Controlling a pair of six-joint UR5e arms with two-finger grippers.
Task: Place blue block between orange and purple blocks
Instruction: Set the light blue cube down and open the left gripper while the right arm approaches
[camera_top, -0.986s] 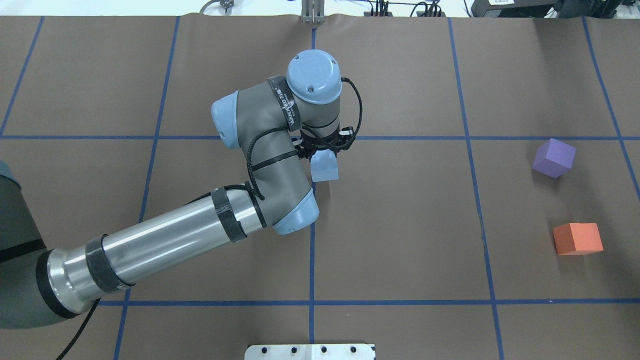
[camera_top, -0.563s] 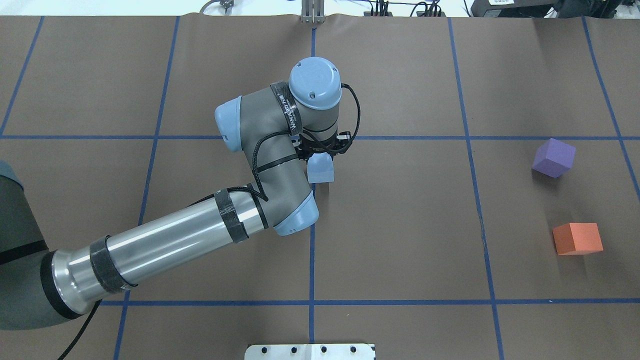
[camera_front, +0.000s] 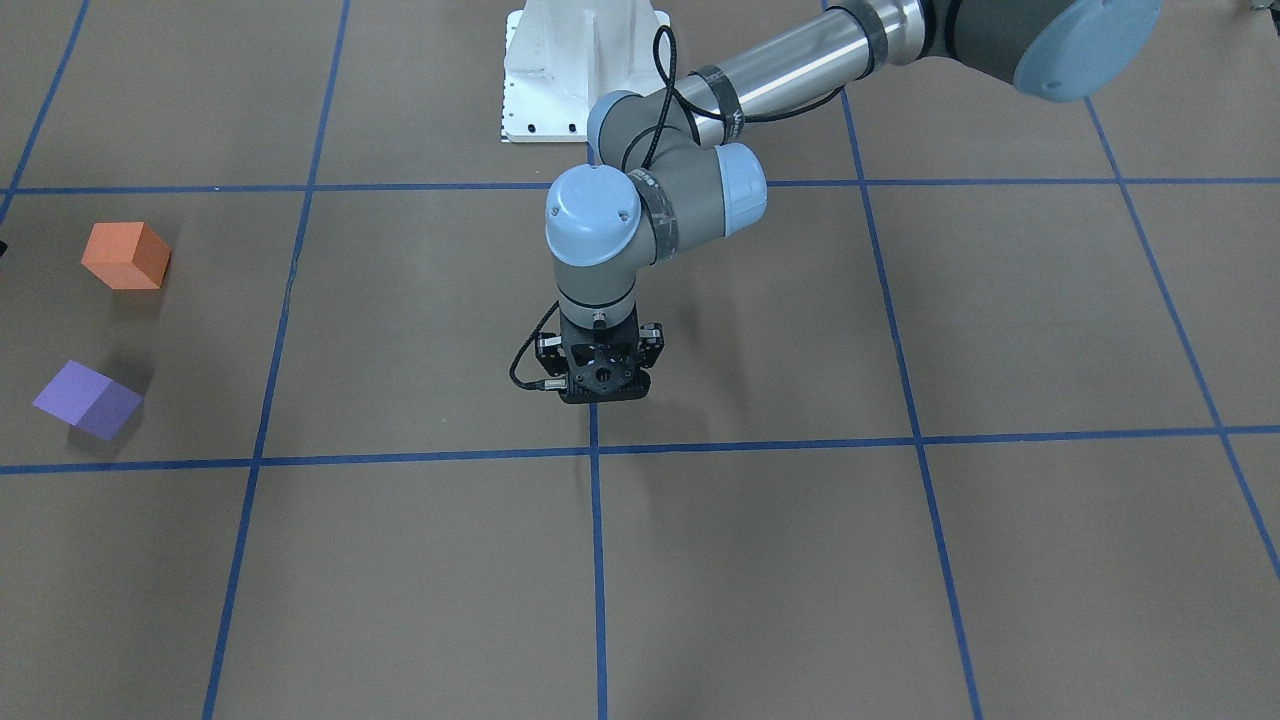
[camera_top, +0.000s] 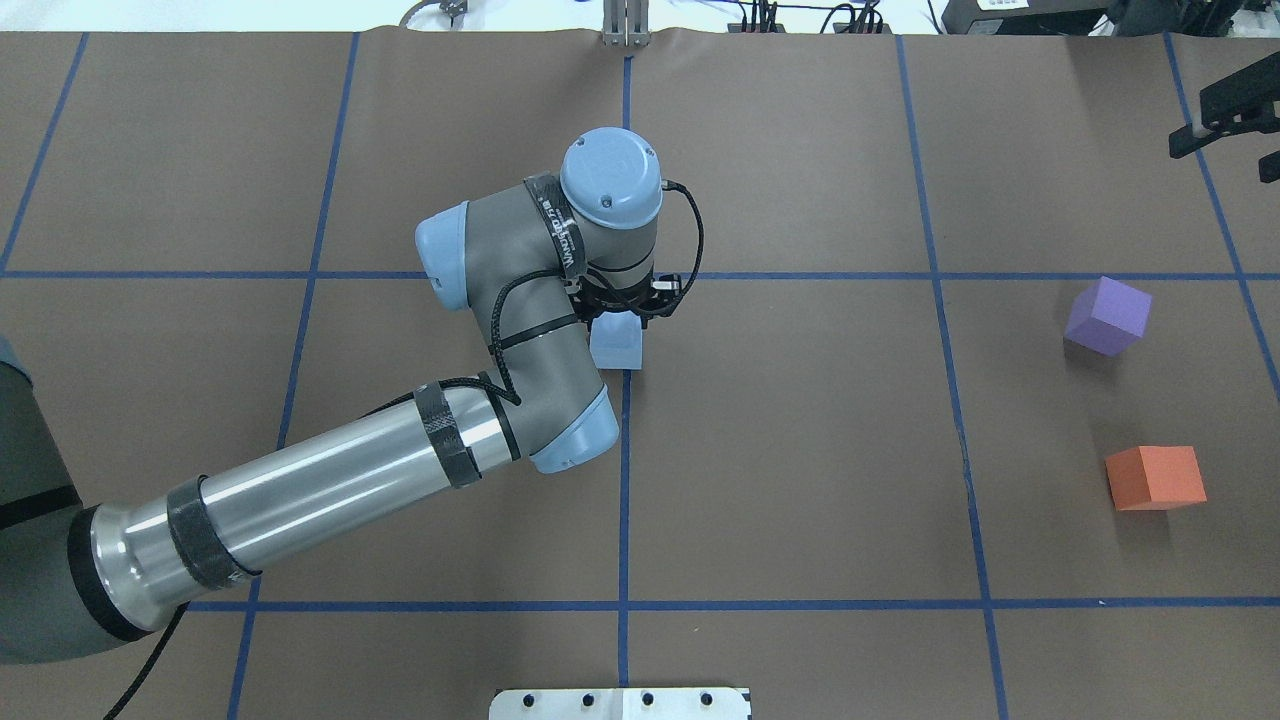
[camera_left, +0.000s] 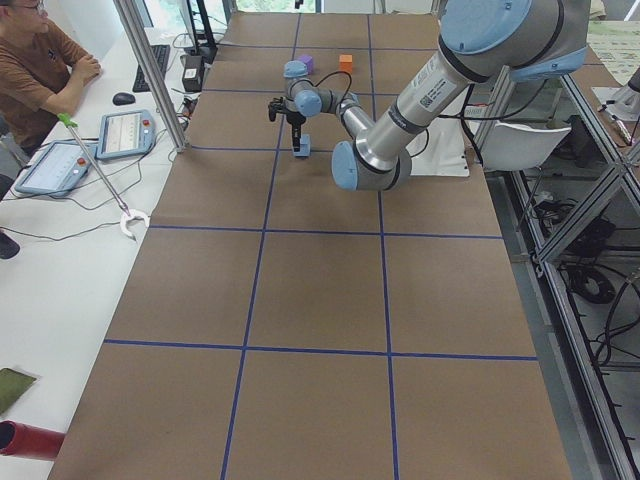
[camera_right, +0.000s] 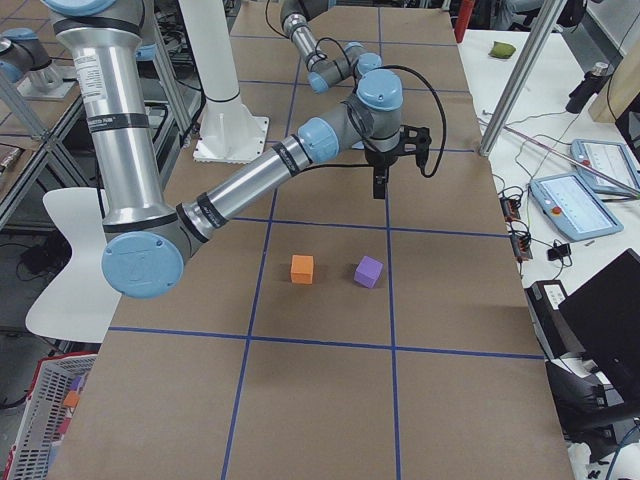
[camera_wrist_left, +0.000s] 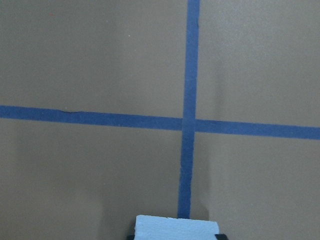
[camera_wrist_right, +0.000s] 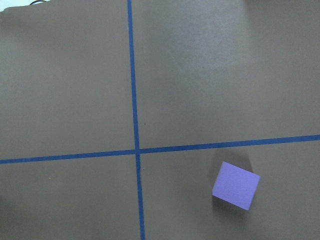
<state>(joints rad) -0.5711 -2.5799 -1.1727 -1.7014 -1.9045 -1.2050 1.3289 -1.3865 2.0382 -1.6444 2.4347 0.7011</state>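
My left gripper (camera_top: 620, 318) is letting go of the light blue block (camera_top: 615, 346) on the table by the crossing of blue tape lines at the table's middle. The block's edge shows at the bottom of the left wrist view (camera_wrist_left: 176, 227); in the front view the gripper (camera_front: 598, 385) hides it. The purple block (camera_top: 1107, 315) and the orange block (camera_top: 1155, 478) lie far right, apart from each other. A black part of my right gripper (camera_top: 1232, 112) shows at the top right, high above the table; I cannot tell its jaws. Its wrist view shows the purple block (camera_wrist_right: 236, 185) below.
Brown table cover with a grid of blue tape lines (camera_top: 625, 500). A white base plate (camera_top: 620, 703) sits at the near edge. An operator (camera_left: 40, 70) sits beside tablets at the side table in the left view.
My left gripper has moved a little to the left with the blue block and is now letting go of it. A part of the right gripper has come into the overhead view at the top right.
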